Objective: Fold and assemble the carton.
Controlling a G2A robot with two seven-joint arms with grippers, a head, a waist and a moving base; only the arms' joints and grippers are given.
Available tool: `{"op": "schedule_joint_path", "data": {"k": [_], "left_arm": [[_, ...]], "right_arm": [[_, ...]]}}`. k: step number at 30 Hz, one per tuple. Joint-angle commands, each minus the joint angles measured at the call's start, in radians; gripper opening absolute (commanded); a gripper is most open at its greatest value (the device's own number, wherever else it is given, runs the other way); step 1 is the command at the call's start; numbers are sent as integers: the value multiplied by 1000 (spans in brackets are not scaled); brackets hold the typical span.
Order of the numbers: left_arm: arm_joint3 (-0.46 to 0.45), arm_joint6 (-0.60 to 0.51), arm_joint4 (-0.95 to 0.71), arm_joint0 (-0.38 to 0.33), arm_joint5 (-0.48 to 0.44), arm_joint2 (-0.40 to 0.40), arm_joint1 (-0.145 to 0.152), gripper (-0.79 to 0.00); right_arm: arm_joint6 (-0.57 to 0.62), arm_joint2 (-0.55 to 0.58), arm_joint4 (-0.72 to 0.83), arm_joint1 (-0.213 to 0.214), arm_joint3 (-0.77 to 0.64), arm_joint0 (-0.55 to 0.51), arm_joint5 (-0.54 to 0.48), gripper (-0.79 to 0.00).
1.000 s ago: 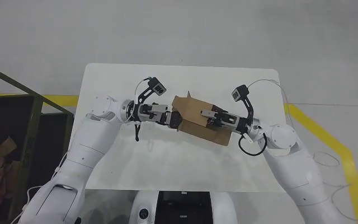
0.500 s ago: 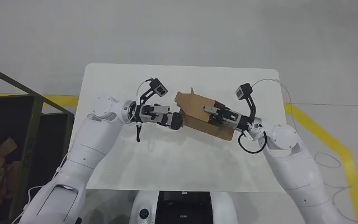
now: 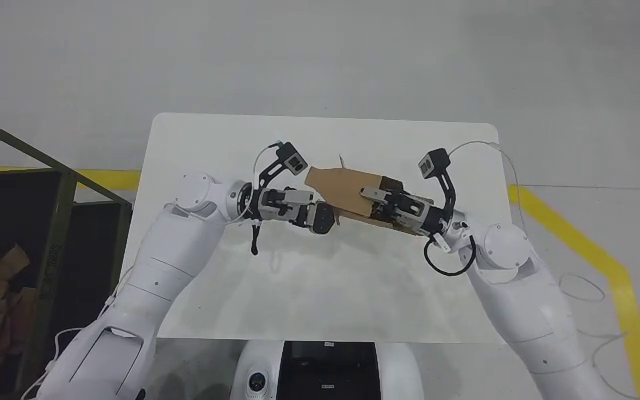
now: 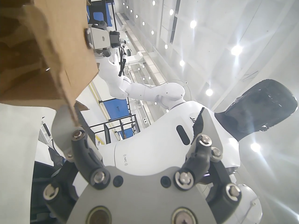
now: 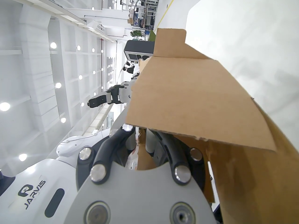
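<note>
Brown corrugated cardboard carton (image 3: 345, 188) held off the white table (image 3: 300, 290) between both arms, only partly formed.

The right gripper (image 5: 141, 139) is pinched narrowly on a carton panel at one end. The left gripper (image 3: 320, 218) is spread wide at the other end, with a raw cardboard edge resting against one finger and nothing clamped. The carton is opened out from flat, but its walls look skewed and the end flaps hang loose. I judge the task to be around its middle: squaring the body and tucking the flaps are left.
</note>
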Motion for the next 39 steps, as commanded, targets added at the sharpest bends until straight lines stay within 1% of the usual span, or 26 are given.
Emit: {"op": "schedule_joint_path", "data": {"k": [1, 11, 15, 20, 26, 32, 39], "left_arm": [[5, 0, 0, -2, -2, -1, 0, 0], [17, 9, -8, 0, -13, -14, 0, 0], [23, 11, -6, 12, -14, -49, 8, 0], [29, 20, 26, 49, -7, -108, 26, 0], [31, 62, 79, 84, 1, -158, 42, 0], [42, 73, 94, 85, -4, -141, 40, 0], [38, 73, 28, 73, 6, -101, 27, 0]], "right_arm": [[-4, 1, -1, 0, 1, -2, 2, -785], [-23, 12, 0, -1, 5, -5, 6, -785], [-18, 30, 0, 1, 16, -8, -6, -785], [2, 53, -1, 5, 25, -8, -18, -785], [17, 73, 32, 6, 15, -17, -34, -785], [31, 78, 67, 6, -12, -27, -42, -785], [10, 77, 48, 5, -29, -37, -47, -785]]}}
